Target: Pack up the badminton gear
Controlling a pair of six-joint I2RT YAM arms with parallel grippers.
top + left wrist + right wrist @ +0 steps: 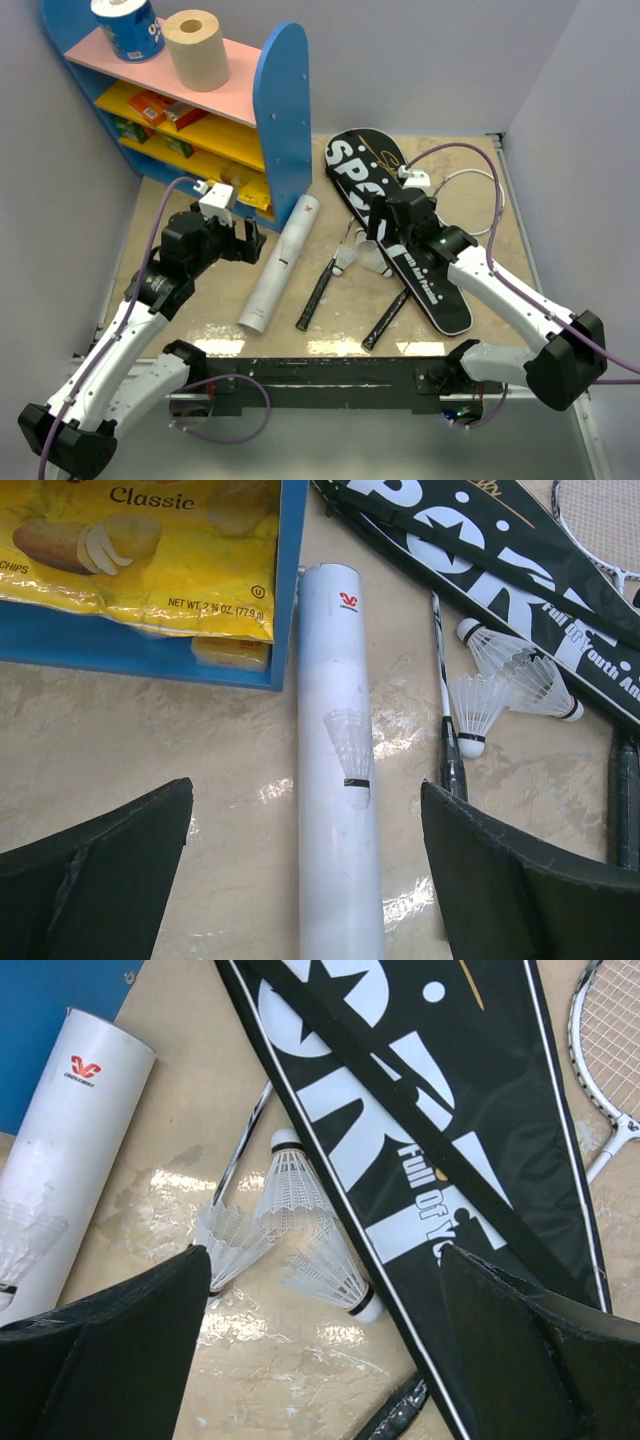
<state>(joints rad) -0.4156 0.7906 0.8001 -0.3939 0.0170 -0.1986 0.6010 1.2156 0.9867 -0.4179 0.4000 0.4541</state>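
Under right end effector point(318, 1258), agape like left end effector point(305, 785), bag point(380, 1110) lettered SPORT.

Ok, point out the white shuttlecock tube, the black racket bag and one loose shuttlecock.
white shuttlecock tube point(338, 670): left wrist view, on the upper body below the red logo.
black racket bag point(400, 1150): right wrist view, on the lettered face.
loose shuttlecock point(288, 1188): right wrist view, on the feather skirt.

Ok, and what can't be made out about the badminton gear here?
- Racket heads: top view, mostly covered by the black bag and right arm; right wrist view, one head cut off by the right edge.
- White tube: left wrist view, near end cut off by the bottom edge.
- Bag's opening: zipped or not, no view shows it.
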